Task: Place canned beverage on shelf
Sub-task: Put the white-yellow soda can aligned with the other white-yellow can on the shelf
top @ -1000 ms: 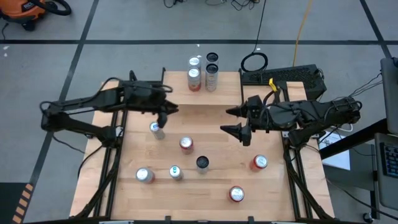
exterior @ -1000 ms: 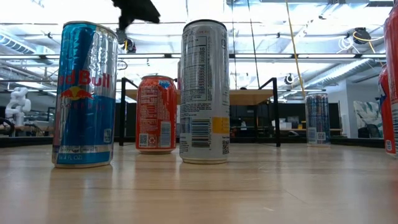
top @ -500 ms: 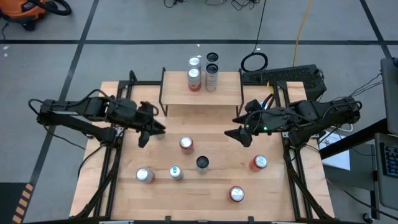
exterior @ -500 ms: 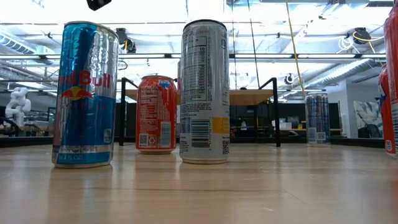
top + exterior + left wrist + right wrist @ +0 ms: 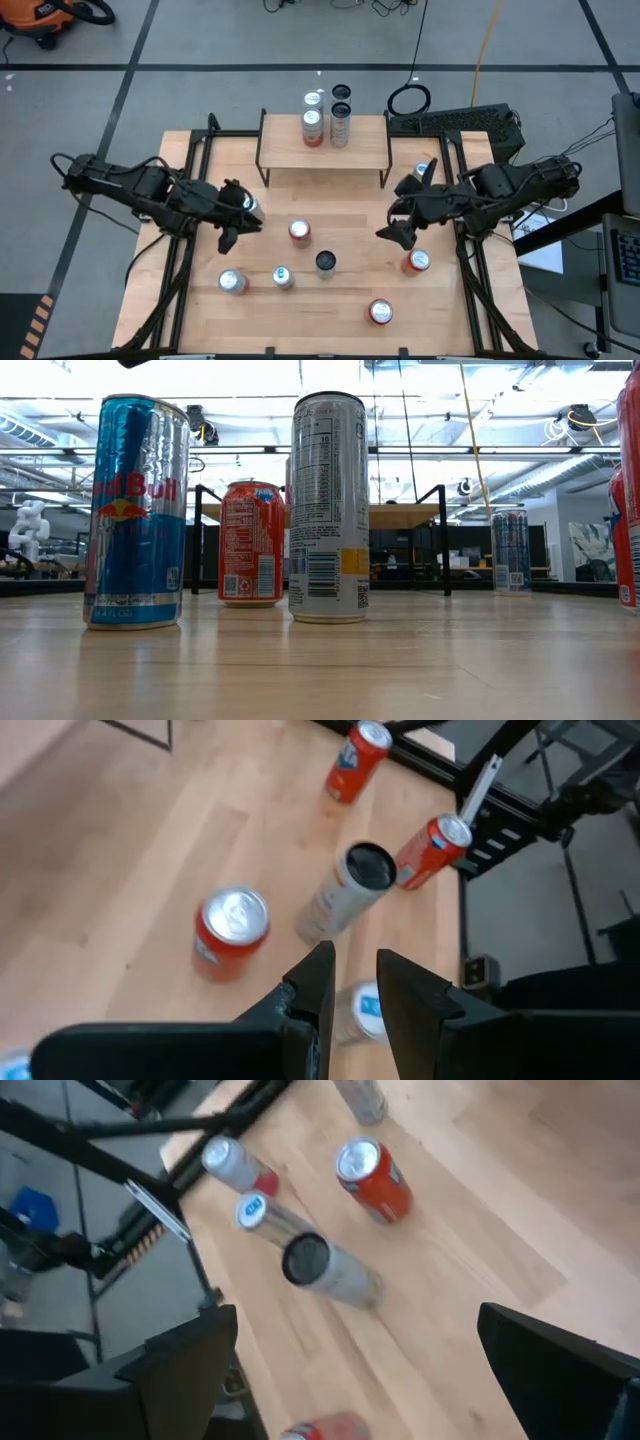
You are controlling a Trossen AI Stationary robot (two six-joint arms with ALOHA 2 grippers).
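Overhead, the shelf [image 5: 325,150] stands at the far middle of the wooden surface [image 5: 330,310], its long axis running left to right, light top raised on thin black legs. Two cans stand upright on its top near the far edge, a red-and-silver can [image 5: 312,127] just left of a dark-topped silver can [image 5: 340,121], with two more can tops showing just behind them past the shelf's far edge. On the surface nearer the viewer the other cans all stand upright, long axes vertical: a red can [image 5: 299,232] in the middle, a tall black-topped can [image 5: 325,262] just right and nearer, a blue-topped can [image 5: 282,277], a silver-topped can [image 5: 232,282] at the left, a red can at the right [image 5: 416,262] and another red can near the front [image 5: 380,312]. The left gripper [image 5: 232,225] hovers over the left part of the surface, well left of the middle red can, its fingers [image 5: 312,985] drawn close together with only a narrow gap and nothing between them. The right gripper [image 5: 400,212] hangs over the right part, just beside the right red can, its fingers spread wide apart and holding nothing.
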